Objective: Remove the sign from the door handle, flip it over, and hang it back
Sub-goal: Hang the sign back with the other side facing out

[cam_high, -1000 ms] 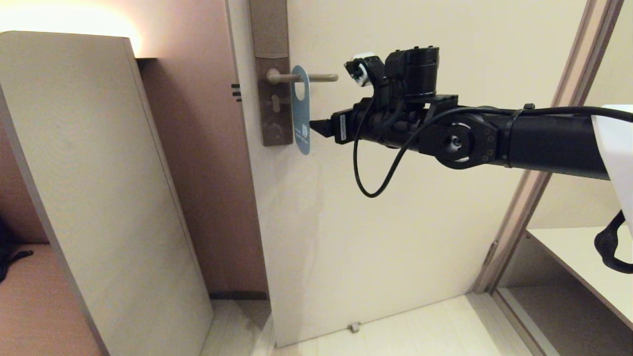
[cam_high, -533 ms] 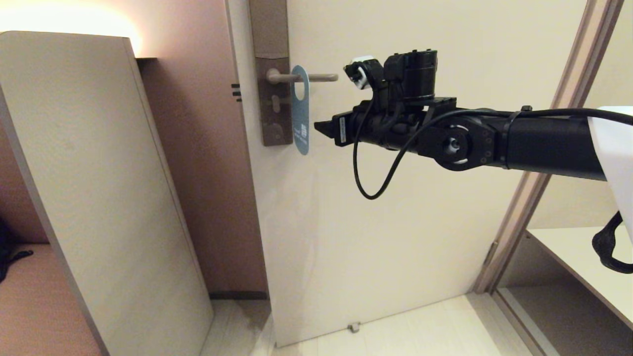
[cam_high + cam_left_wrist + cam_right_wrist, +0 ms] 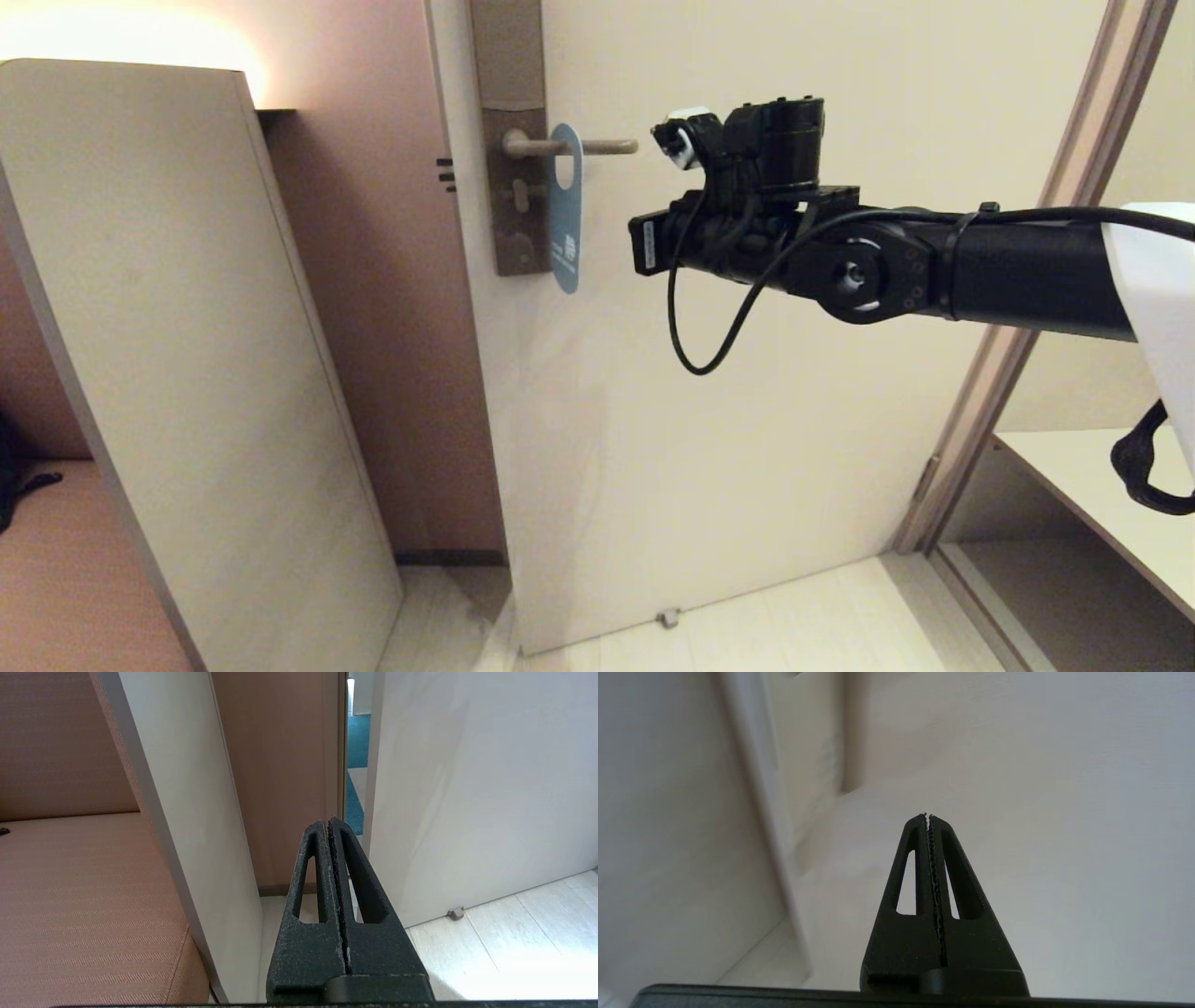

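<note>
My left gripper (image 3: 330,823) is parked low with jaws pressed together, holding nothing. My right gripper (image 3: 927,817) is also clamped flat on nothing, just beside the blue sign (image 3: 565,210), which hangs free on the door handle (image 3: 569,146). I risk a repeat empty pinch: the thin card sits edge-on and can swing aside.
</note>
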`<state>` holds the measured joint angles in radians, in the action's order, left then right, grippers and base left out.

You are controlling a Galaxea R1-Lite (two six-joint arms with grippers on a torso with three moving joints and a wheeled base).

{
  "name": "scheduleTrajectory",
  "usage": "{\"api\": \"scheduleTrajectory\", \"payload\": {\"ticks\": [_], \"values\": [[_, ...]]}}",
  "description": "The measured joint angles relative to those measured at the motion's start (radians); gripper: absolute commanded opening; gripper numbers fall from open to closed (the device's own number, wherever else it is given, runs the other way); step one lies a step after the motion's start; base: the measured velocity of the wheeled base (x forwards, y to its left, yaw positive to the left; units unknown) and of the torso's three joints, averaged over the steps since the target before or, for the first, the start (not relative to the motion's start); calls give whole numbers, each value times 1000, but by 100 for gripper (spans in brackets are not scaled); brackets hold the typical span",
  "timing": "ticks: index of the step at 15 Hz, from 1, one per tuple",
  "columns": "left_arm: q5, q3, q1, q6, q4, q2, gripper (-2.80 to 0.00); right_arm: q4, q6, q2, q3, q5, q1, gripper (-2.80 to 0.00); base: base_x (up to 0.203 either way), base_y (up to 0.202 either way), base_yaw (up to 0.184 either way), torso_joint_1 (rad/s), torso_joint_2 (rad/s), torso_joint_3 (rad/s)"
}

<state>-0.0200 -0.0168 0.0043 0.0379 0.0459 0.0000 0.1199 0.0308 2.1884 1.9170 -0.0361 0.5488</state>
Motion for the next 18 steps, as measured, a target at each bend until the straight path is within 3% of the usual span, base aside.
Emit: {"api": "scheduleTrajectory", "payload": {"ticks": [3,9,18], "values": [[0,0,0,0,0,0,-280,88,-4,31,21,-76,-3,-280,0,0,0,0,0,0],[0,0,0,0,0,0,-280,197,-1,100,71,-78,17,-280,0,0,0,0,0,0],[0,0,0,-1,0,0,-280,416,-3,167,71,-87,152,-280,0,0,0,0,0,0]]}}
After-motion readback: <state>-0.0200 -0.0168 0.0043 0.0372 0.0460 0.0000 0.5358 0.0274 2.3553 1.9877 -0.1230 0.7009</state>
